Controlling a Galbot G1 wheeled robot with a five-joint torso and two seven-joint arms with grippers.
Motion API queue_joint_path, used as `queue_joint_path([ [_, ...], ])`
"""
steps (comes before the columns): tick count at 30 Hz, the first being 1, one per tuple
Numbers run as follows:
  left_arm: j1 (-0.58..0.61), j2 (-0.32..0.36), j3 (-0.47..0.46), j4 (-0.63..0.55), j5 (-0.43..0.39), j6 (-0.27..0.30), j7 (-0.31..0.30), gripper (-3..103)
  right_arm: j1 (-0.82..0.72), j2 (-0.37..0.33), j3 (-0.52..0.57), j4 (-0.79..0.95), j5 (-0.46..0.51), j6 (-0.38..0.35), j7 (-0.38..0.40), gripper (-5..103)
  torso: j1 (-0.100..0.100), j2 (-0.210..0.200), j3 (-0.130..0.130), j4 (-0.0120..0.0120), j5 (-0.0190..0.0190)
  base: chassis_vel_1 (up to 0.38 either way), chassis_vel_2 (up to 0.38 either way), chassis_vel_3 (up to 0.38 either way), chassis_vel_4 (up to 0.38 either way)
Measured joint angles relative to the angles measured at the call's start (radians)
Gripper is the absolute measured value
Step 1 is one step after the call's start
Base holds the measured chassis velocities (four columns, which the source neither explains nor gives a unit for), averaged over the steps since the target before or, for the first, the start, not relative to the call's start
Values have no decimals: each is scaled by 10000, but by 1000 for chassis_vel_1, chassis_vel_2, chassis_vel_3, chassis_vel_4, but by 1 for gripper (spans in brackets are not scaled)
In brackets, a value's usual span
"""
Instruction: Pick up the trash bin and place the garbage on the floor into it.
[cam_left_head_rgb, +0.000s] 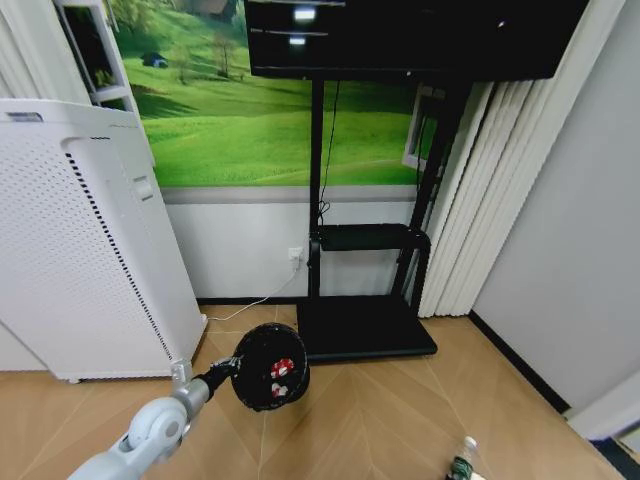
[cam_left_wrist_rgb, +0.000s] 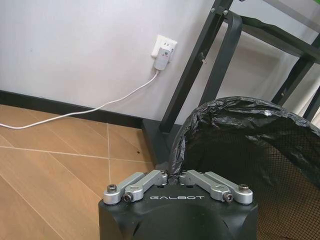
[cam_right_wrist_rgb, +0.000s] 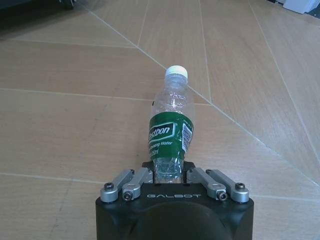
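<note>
Bin in my left, bottle in my right.
My left gripper (cam_left_wrist_rgb: 176, 176) pinches the trash bin (cam_left_head_rgb: 270, 366) rim; my right gripper (cam_right_wrist_rgb: 168, 174) clamps the clear bottle (cam_right_wrist_rgb: 170, 134).

Glossy crinkled plastic bag (cam_left_wrist_rgb: 235, 125) lines the mesh trash bin (cam_left_wrist_rgb: 290, 185); clear plastic bottle (cam_right_wrist_rgb: 171, 135); smooth wood floor (cam_right_wrist_rgb: 75, 125).

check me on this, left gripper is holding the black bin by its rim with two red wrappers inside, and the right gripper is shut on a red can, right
Not quite. The right gripper is shut on the clear bottle with a green label, not a red can, as the right wrist view shows. The rest holds: the left gripper grips the trash bin rim, red wrappers inside.
</note>
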Motion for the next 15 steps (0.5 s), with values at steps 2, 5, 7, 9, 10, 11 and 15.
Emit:
queue_joint_path([
  [2,-2,-5,6,0,2,-1,0,3,-9,1,9,31,4,-2,-7,25,0,0,0,0,0,0,0,0,0],
  [5,-7,-26,52,12,40,-8,0,3,-82,-2,70,290,40,-34,-18,25,0,0,-1,1,1,0,0,0,0],
  [7,-114,-23,222,151,68,-15,1,3,-389,-106,265,1003,181,-87,-375,25,0,0,0,2,0,0,0,0,0],
  [9,-198,-12,310,234,58,-17,3,3,-586,-162,359,1375,170,-45,-742,25,0,1,-1,2,-2,0,0,0,0],
  [10,-308,3,408,327,45,-16,5,3,-773,-219,466,1761,114,-23,-1099,25,0,0,0,0,0,0,0,0,0],
  [11,-411,13,485,435,37,-16,9,3,-1025,-345,587,2433,115,37,-1632,25,0,0,0,-6,0,0,0,0,0],
  [15,-457,-59,552,720,43,-17,18,3,-1258,-931,394,4065,18,560,-2821,25,0,0,-1,6,1,0,0,0,0],
])
